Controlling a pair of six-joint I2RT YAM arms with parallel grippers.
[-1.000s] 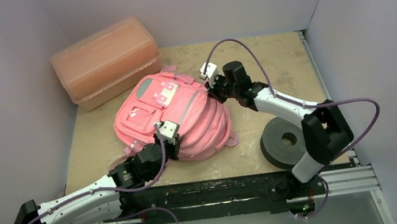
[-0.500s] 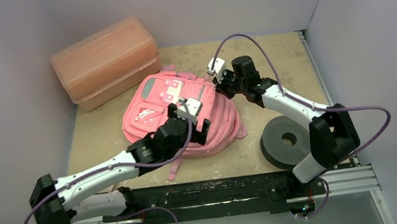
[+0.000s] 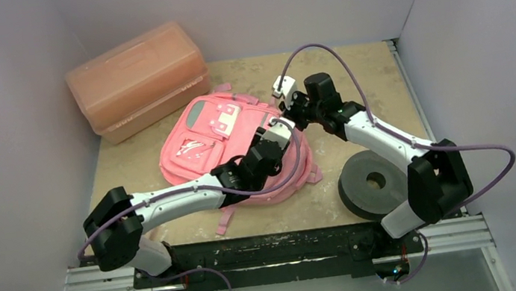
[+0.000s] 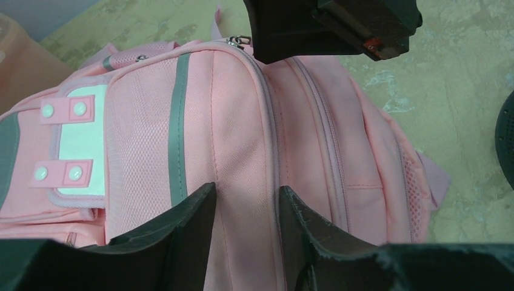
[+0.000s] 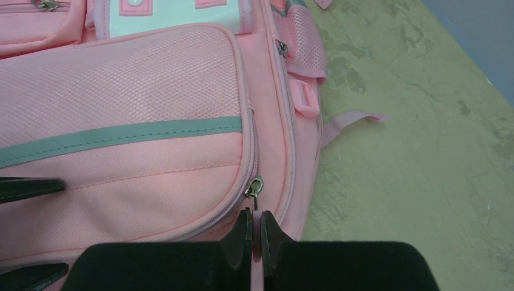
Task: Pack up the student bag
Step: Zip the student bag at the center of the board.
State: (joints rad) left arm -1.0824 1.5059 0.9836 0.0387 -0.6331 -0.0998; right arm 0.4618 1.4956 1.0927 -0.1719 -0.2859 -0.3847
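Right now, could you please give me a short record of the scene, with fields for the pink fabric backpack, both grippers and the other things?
Bag: soft pink fabric backpack, lying flat, front pockets up
Left gripper: open, over a backpack zip seam, holding nothing
Right gripper: shut on the metal zip pull at the backpack's edge
Behind bag: rigid orange translucent plastic box, lid shut
Right of bag: dark grey round disc on the beige table

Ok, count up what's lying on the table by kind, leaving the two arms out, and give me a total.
Backpacks: 1, the pink backpack
Plastic boxes: 1, the orange plastic box
Round discs: 1, the dark grey disc
Total: 3
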